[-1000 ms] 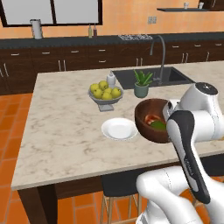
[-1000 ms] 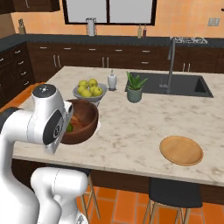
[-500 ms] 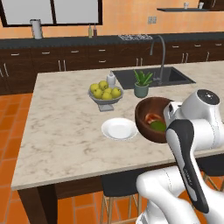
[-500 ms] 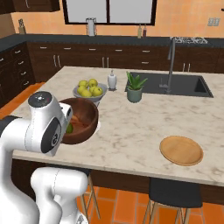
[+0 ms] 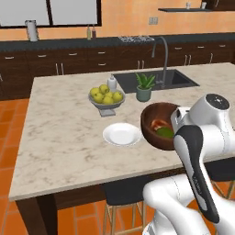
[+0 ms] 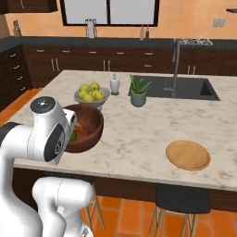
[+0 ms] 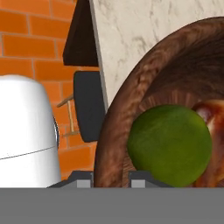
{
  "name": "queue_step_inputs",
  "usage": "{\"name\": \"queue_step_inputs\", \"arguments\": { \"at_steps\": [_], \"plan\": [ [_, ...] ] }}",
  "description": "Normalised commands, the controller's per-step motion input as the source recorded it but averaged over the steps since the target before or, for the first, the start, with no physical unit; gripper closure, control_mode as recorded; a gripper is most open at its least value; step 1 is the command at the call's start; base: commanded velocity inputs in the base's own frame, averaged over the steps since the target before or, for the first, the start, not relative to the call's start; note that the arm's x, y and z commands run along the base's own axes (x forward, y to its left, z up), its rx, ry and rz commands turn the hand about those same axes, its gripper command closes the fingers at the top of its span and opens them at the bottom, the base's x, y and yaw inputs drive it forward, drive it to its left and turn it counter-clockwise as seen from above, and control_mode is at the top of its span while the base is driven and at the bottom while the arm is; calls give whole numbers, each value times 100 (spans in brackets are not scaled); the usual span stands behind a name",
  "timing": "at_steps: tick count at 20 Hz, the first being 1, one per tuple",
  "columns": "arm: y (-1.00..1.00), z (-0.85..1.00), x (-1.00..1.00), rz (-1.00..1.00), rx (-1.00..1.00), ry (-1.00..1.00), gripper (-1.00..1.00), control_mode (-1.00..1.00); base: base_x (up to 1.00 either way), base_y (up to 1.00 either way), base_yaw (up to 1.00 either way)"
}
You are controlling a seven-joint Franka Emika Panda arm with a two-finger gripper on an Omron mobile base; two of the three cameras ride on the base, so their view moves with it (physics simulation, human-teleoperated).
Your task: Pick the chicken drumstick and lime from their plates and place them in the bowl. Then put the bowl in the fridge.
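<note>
With my end effector [image 7: 109, 178] pinched on the rim of the bowl [image 5: 156, 123] at right of centre in the left base frame, lime [image 7: 169, 145] and chicken drumstick [image 7: 215, 131] inside, I should carry it level toward the fridge.

I see even, bright, flat rendered light, no visible shadows under the bowl [image 5: 158, 126] and plate [image 5: 121, 134] on the counter [image 5: 64, 133]. Base views are soft; close-up crisp.
</note>
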Motion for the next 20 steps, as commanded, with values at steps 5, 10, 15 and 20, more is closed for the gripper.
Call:
{"name": "queue_step_inputs", "arguments": {
  "at_steps": [5, 10, 15, 20],
  "plan": [
    [0, 0, 0, 0, 0, 0, 100, 100, -44, -11, -53],
    [0, 0, 0, 0, 0, 0, 100, 100, -9, -28, -81],
    [0, 0, 0, 0, 0, 0, 100, 100, 0, -39, -89],
    [0, 0, 0, 0, 0, 0, 100, 100, 27, -68, -66]
  ]
}}
